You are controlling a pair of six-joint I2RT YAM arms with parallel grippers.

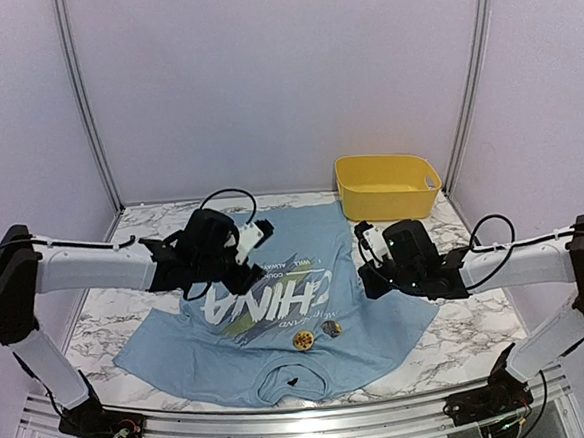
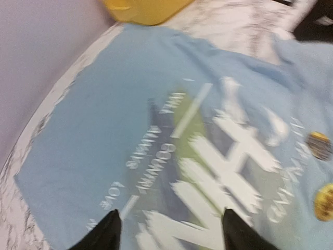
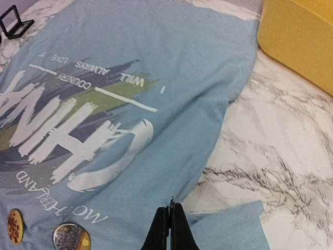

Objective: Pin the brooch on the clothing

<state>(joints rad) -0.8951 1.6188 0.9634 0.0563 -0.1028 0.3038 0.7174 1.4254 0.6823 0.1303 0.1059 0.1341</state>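
The light blue T-shirt (image 1: 303, 228) with white "CHINA" lettering lies flat on the marble table, collar towards the arms. A round yellow brooch (image 1: 302, 340) and a darker round brooch (image 1: 333, 327) lie on it near the collar. They also show in the right wrist view, silver-faced brooch (image 3: 71, 237) and yellow brooch (image 3: 14, 226). My left gripper (image 2: 169, 229) is open and empty, hovering over the lettering (image 2: 223, 156). My right gripper (image 3: 170, 216) is shut above the shirt's right edge. A tiny dark tip shows between its fingertips; I cannot tell what it is.
A yellow plastic bin (image 1: 385, 185) stands at the back right, just beyond the shirt's hem. Bare marble table (image 3: 281, 151) lies to the right of the shirt. White walls with metal posts enclose the table.
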